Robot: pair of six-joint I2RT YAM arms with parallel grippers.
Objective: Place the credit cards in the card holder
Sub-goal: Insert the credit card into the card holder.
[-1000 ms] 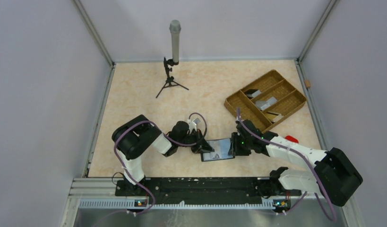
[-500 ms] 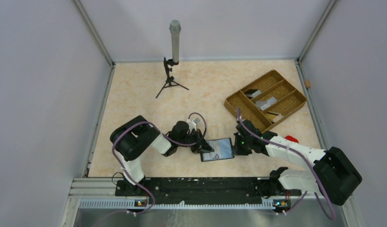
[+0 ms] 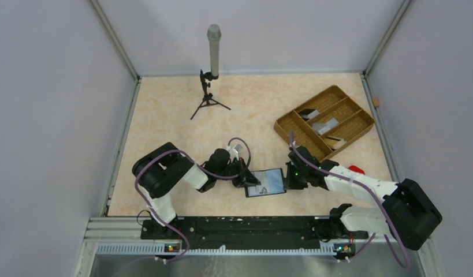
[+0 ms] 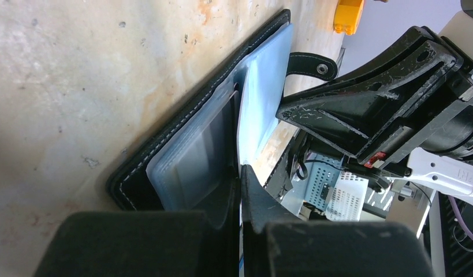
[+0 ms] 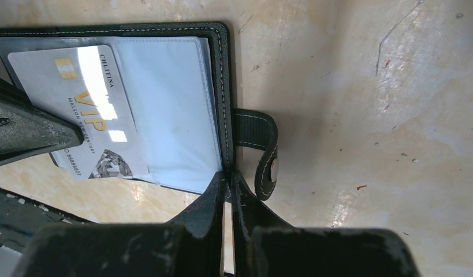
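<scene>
The card holder [image 3: 267, 183], a black wallet, lies open on the table between my arms, showing pale blue sleeves [image 5: 176, 109]. A silver credit card [image 5: 86, 112] marked VIP rests slanted on the top sleeve; I cannot tell whether it sits in a pocket. My left gripper [image 4: 241, 173] is shut on the lifted top sleeve [image 4: 263, 98] at the holder's left end [image 3: 246, 179]. The right gripper [image 5: 228, 179] is shut, its tips against the holder's right edge beside the clasp tab [image 5: 261, 153], with nothing visibly between them. More cards [image 3: 327, 124] lie in the tray.
A brown woven divided tray [image 3: 291, 124] stands at the back right. A microphone on a small tripod [image 3: 211, 75] stands at the back. A small red thing [image 3: 355, 169] lies beside the right arm. Grey walls close in the table on three sides.
The right gripper has shut and drawn back a little, from over the holder's right end to its edge. The left gripper has stayed shut in place.
</scene>
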